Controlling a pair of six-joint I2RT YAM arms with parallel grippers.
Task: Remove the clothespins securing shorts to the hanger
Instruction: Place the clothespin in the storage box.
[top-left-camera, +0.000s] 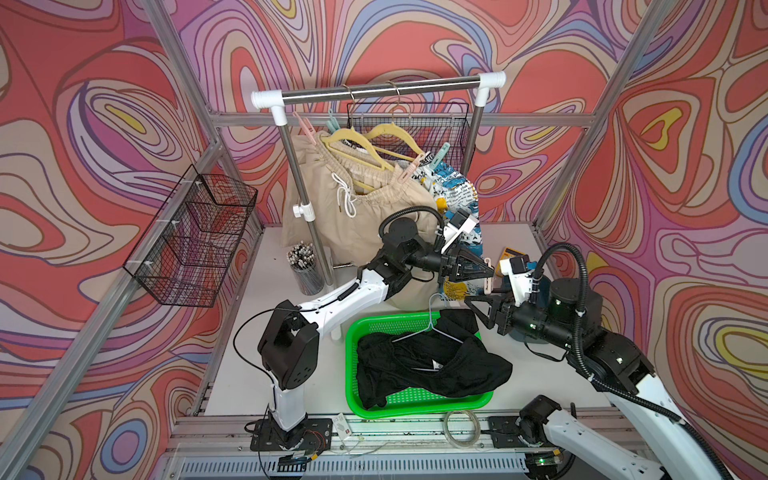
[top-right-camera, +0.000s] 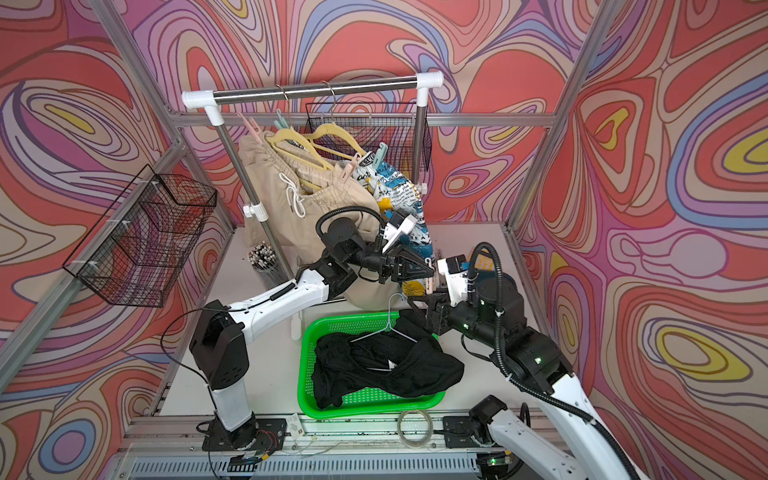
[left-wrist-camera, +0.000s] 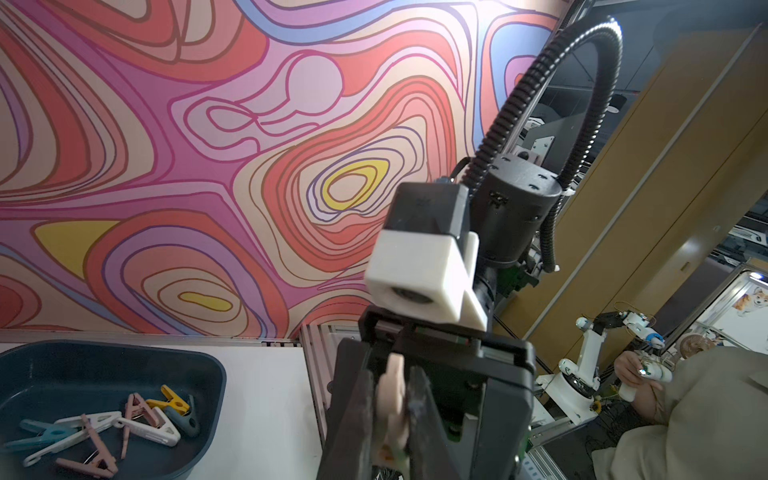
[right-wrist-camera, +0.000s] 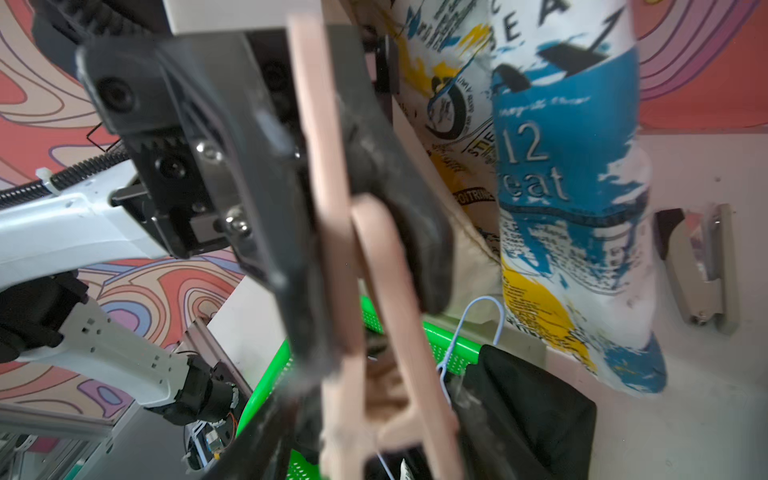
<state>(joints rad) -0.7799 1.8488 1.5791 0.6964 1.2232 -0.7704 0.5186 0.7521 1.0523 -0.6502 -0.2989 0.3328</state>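
Three pairs of shorts showed: beige shorts (top-left-camera: 374, 216) and printed shorts (top-left-camera: 457, 191) hung on two yellow hangers (top-left-camera: 345, 135), with four clothespins (top-left-camera: 409, 169) clipped on. Black shorts (top-left-camera: 415, 365) lay in one green basket (top-left-camera: 353, 374). The left gripper (top-left-camera: 490, 270) pinched one pink clothespin (top-left-camera: 488, 282); the right gripper (top-left-camera: 471, 309) stood spread just beside it.

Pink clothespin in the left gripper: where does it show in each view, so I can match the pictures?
In a top view: pink clothespin right of centre, at the tips of the left gripper.
In a top view: right of centre, same pose.
Left wrist: bottom centre, between the fingers.
Right wrist: centre, large and blurred.
Shared landmark: the left gripper clamping it, in all four.
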